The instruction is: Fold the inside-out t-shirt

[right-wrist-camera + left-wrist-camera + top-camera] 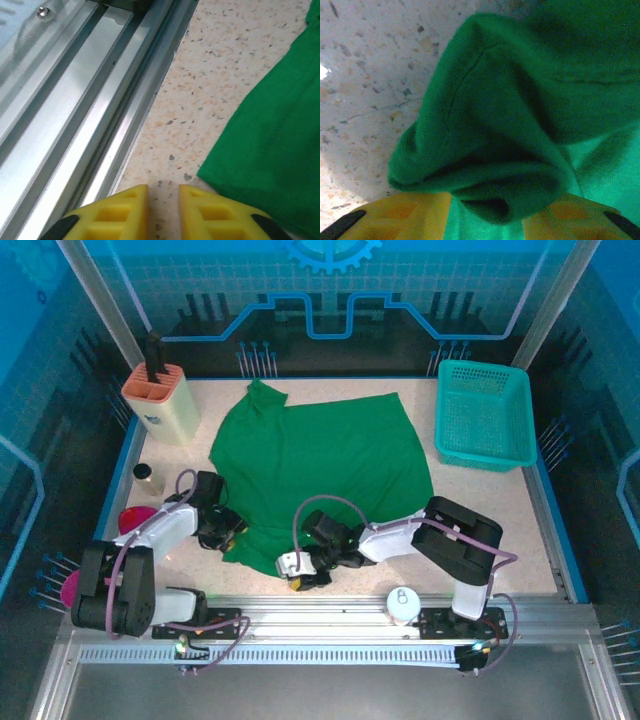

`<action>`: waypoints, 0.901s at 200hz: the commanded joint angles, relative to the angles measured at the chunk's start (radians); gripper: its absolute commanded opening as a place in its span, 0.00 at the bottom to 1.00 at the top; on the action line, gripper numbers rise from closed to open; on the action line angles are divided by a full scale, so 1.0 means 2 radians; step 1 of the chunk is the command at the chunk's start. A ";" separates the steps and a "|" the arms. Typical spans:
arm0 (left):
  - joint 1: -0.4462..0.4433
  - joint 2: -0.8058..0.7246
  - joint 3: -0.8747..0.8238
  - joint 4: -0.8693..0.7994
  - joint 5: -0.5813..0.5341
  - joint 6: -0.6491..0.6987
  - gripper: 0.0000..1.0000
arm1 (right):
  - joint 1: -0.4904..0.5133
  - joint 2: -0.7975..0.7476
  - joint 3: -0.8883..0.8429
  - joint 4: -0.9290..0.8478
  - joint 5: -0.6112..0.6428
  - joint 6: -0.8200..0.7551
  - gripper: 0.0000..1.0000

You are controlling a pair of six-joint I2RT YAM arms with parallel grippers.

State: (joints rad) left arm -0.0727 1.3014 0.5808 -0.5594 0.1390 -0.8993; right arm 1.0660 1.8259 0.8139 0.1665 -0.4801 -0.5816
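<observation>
Now | right tool (163,192): narrow gap, empty, near-left of basket (484,415), t-shirt (320,465) hem just beside, on its far side | left tool (487,212): further left of basket, part open around bunched hem | t-shirt spread on tabletop (520,530), left of basket

T-shirt (320,465) centre; basket (484,415) far right; holder (160,400) far left.

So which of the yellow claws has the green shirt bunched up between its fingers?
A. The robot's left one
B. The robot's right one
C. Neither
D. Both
A: in the left wrist view the t-shirt is bunched between the fingers of the left gripper, while the right gripper has bare table showing through its narrow gap, with the cloth lying off to one side.
</observation>
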 commanded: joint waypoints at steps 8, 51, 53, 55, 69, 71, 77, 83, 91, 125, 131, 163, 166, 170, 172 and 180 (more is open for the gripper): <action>-0.011 -0.044 -0.009 -0.093 0.010 0.013 0.44 | -0.008 -0.051 -0.022 0.024 -0.033 0.044 0.35; -0.100 -0.169 -0.020 -0.202 -0.019 -0.050 0.46 | -0.056 -0.202 -0.085 0.049 0.267 0.381 0.62; -0.102 -0.173 -0.023 -0.203 -0.018 -0.054 0.46 | -0.061 -0.210 -0.082 0.025 0.284 0.403 0.63; -0.104 -0.176 -0.026 -0.204 -0.016 -0.057 0.46 | -0.066 -0.218 -0.078 0.004 0.300 0.425 0.64; -0.113 -0.190 -0.049 -0.190 0.011 -0.081 0.48 | -0.114 -0.259 -0.054 -0.126 0.336 0.546 0.75; -0.114 -0.190 -0.053 -0.188 0.016 -0.085 0.48 | -0.122 -0.262 -0.053 -0.135 0.326 0.554 0.75; -0.116 -0.189 -0.061 -0.178 0.029 -0.095 0.49 | -0.147 -0.274 -0.050 -0.159 0.288 0.565 0.74; -0.119 -0.183 -0.066 -0.170 0.036 -0.099 0.49 | -0.172 -0.286 -0.045 -0.188 0.257 0.568 0.75; -0.126 -0.173 -0.065 -0.167 0.033 -0.104 0.49 | -0.200 -0.302 -0.042 -0.232 0.256 0.611 0.67; -0.148 -0.132 -0.052 -0.153 -0.004 -0.112 0.51 | -0.295 -0.359 -0.052 -0.388 0.296 0.779 0.78; -0.148 -0.125 -0.052 -0.147 -0.008 -0.116 0.53 | -0.307 -0.357 -0.046 -0.414 0.305 0.789 0.78; -0.148 -0.081 -0.053 -0.100 -0.009 -0.132 0.54 | -0.348 -0.349 -0.040 -0.456 0.331 0.809 0.76; -0.148 -0.078 -0.050 -0.097 -0.008 -0.133 0.54 | -0.351 -0.349 -0.041 -0.454 0.328 0.809 0.76; -0.148 -0.075 -0.045 -0.098 -0.009 -0.133 0.53 | -0.354 -0.349 -0.043 -0.450 0.325 0.808 0.75; -0.148 -0.074 -0.043 -0.099 -0.009 -0.134 0.53 | -0.356 -0.349 -0.044 -0.448 0.323 0.808 0.75; -0.148 -0.073 -0.031 -0.107 -0.010 -0.133 0.53 | -0.359 -0.351 -0.045 -0.444 0.319 0.808 0.74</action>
State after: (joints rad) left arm -0.3622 1.1255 0.4770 -0.8310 0.1375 -1.1328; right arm 0.3794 1.1259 0.7200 -0.6399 0.1402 0.9535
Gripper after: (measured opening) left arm 0.536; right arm 0.754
